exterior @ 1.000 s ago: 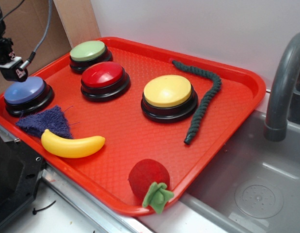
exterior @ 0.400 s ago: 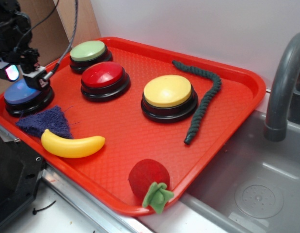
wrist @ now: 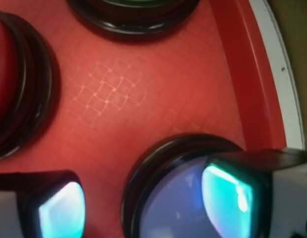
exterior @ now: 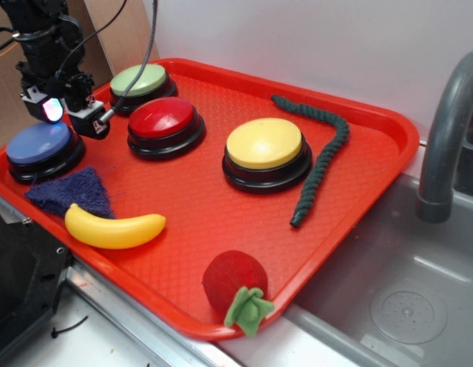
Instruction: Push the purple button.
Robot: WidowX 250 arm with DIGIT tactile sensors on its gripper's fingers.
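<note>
The purple button (exterior: 39,143) has a periwinkle cap on a black base and sits at the left end of the red tray (exterior: 221,206). My gripper (exterior: 72,115) hangs a little above and behind the button's right side, between it and the green and red buttons. It is open, with lit pads and nothing held. In the wrist view the gripper (wrist: 143,208) straddles the button's left rim: the right finger is over the purple button (wrist: 178,218) and the left finger is over bare tray.
A green button (exterior: 138,79), red button (exterior: 161,117) and yellow button (exterior: 264,143) stand on the tray. A dark blue knitted scrap (exterior: 72,191), banana (exterior: 114,228), green rope (exterior: 320,153) and red felt fruit (exterior: 234,279) lie there too. A sink and faucet (exterior: 446,138) are at the right.
The gripper has lowered and shifted right and back, from just over the purple button's near-left side toward the gap by the green and red buttons. The purple cap is now more exposed.
</note>
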